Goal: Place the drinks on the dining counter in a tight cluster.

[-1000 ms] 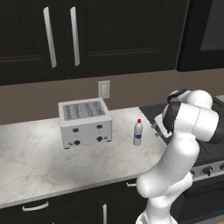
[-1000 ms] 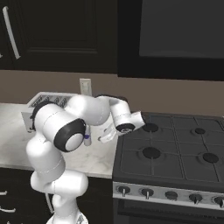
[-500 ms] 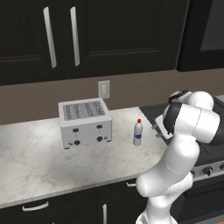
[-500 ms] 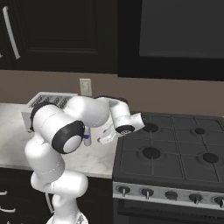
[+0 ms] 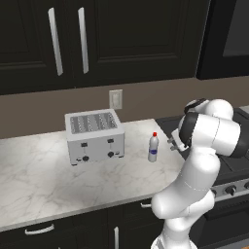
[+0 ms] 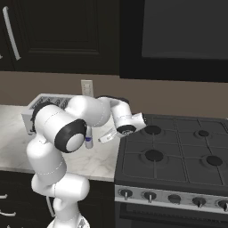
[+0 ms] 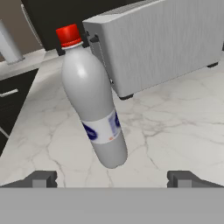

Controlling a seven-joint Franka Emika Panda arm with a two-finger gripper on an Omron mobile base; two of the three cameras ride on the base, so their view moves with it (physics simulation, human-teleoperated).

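A small pale drink bottle (image 5: 153,148) with a red cap and a blue label stands upright on the marble worktop, right of the toaster. In the hand view the bottle (image 7: 94,100) looks tilted and lies close ahead, between the lines of the two fingertips. My gripper (image 7: 111,178) is open with nothing in it. From the right base view the gripper (image 6: 107,136) hangs just right of the bottle (image 6: 89,140), which the arm partly hides. The dining counter is out of view.
A silver toaster (image 5: 95,135) stands on the worktop (image 5: 44,175) left of the bottle, close behind it in the hand view (image 7: 166,43). A black gas stove (image 6: 178,153) adjoins the worktop on the right. Dark cabinets hang above.
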